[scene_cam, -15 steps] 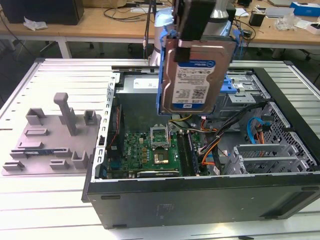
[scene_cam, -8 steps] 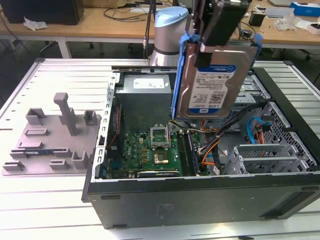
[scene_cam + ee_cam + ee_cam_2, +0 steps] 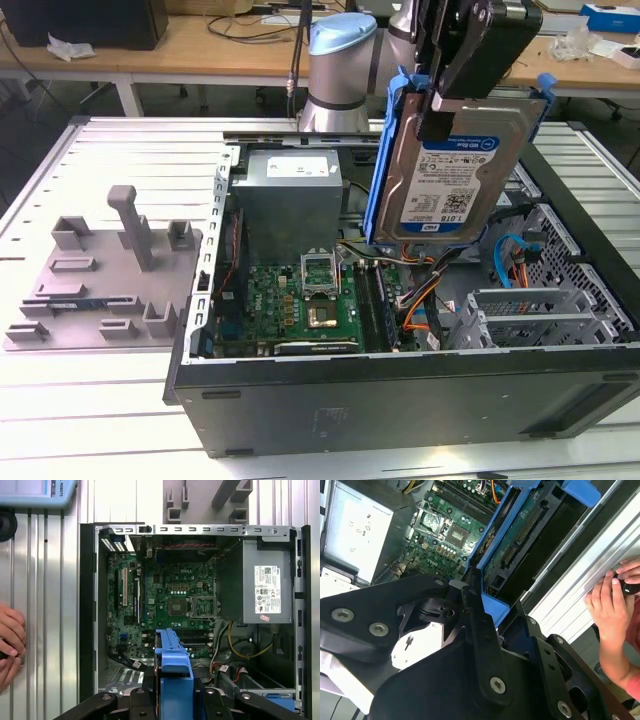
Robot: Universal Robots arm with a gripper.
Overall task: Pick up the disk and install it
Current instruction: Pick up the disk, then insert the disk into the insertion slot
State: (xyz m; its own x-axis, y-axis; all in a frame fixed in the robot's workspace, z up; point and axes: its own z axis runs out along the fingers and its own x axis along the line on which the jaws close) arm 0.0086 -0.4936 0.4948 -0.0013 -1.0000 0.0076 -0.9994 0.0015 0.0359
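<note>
One grey fixture plate (image 3: 100, 285) lies at nine o'clock of the open computer case (image 3: 400, 395) in the exterior view, well apart from the work. Above the case's interior, the gripper (image 3: 440, 105) pinches the top edge of the disk (image 3: 455, 175). The disk hangs from it toward six o'clock, long axis near upright and label facing the camera. The metal drive cage (image 3: 535, 310) sits lower, at about four o'clock of the disk.

Upright disk (image 3: 455, 185) in pincer (image 3: 447, 108) above case (image 3: 400, 395)
</note>
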